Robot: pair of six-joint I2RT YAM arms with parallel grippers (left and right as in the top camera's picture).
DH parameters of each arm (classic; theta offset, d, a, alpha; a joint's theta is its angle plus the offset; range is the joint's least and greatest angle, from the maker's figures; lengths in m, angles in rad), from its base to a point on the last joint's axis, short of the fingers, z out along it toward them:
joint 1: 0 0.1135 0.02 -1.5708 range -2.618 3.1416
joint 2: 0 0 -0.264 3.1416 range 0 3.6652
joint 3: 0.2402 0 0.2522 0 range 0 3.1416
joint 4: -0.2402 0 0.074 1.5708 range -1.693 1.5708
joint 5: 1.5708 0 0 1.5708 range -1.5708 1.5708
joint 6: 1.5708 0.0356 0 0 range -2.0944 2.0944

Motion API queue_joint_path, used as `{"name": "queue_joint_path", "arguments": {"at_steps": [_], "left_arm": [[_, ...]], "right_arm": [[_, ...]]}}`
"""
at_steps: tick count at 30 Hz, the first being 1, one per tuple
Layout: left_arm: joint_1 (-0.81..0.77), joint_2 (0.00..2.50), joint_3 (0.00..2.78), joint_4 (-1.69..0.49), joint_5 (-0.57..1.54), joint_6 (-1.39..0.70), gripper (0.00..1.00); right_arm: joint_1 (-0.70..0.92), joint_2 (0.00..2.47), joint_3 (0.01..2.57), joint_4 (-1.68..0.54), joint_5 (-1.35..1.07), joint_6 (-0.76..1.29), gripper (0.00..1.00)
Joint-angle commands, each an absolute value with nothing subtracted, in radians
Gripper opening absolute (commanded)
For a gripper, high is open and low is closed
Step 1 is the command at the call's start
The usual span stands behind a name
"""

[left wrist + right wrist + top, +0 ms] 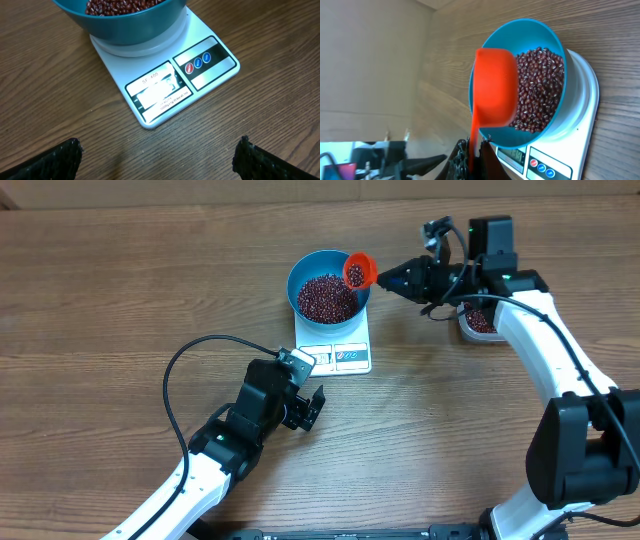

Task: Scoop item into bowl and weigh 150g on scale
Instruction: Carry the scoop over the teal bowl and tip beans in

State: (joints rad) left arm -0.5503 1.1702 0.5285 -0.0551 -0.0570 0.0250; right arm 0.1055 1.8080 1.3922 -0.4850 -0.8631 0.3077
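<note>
Left wrist, scale (162,95) marked SF-400, left jaws spread, right jaws pinching orange scoop (494,85) over bowl (535,31)

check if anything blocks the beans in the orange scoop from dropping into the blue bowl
Nothing visible does. The right claw holds the orange plastic scoop of small dark red beans over the rim of the round blue bowl, which sits uncovered on the flat white scale.
</note>
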Motion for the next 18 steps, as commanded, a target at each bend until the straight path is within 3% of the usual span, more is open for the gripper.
{"name": "queue_joint_path", "arguments": {"at_steps": [1, 18], "left_arm": [[-0.555, 1.178, 0.523, -0.052, -0.059, 0.012, 1.00], [-0.555, 1.178, 0.523, -0.052, -0.059, 0.012, 1.00]], "right_arm": [[0.144, 1.814, 1.450, -0.485, -0.739, 0.310, 0.04], [0.288, 1.814, 1.555, -0.627, -0.408, 0.204, 0.04]]}}
